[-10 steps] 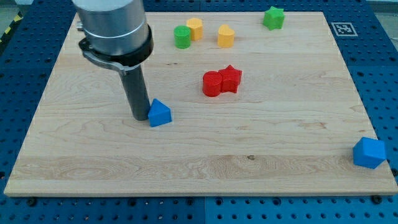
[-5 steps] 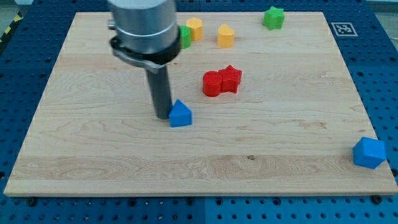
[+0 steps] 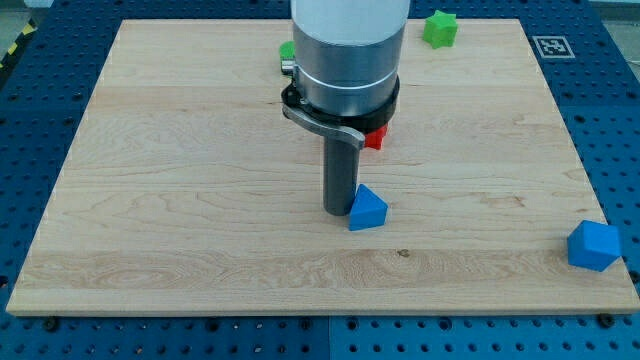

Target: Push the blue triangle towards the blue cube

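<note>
My tip (image 3: pixel 338 211) presses the left side of the blue triangle (image 3: pixel 367 209) at mid-table, the blue cube (image 3: pixel 593 246) well apart at the near right; there being no jaws, an off-centre push could let the triangle slip aside.

single view, raised, angled down, board (image 3: pixel 200 250) near

My tip (image 3: pixel 339 211) against blue triangle's (image 3: pixel 367 209) left.

Pale wooden board (image 3: pixel 180 240) fills centre; blue perforated metal table (image 3: pixel 20 150) surrounds it; black-and-white square marker (image 3: pixel 549 46) at 2 o'clock corner.
</note>
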Robot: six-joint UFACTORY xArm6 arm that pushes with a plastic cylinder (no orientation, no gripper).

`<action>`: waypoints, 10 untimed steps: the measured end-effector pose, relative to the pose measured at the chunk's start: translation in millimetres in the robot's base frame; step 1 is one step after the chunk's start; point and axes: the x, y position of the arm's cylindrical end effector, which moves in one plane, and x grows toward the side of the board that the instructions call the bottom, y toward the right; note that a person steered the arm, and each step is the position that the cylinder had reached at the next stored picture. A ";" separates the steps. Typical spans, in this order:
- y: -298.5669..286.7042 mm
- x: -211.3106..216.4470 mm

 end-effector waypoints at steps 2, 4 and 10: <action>18.8 28.0; 40.0 28.3; 106.5 22.0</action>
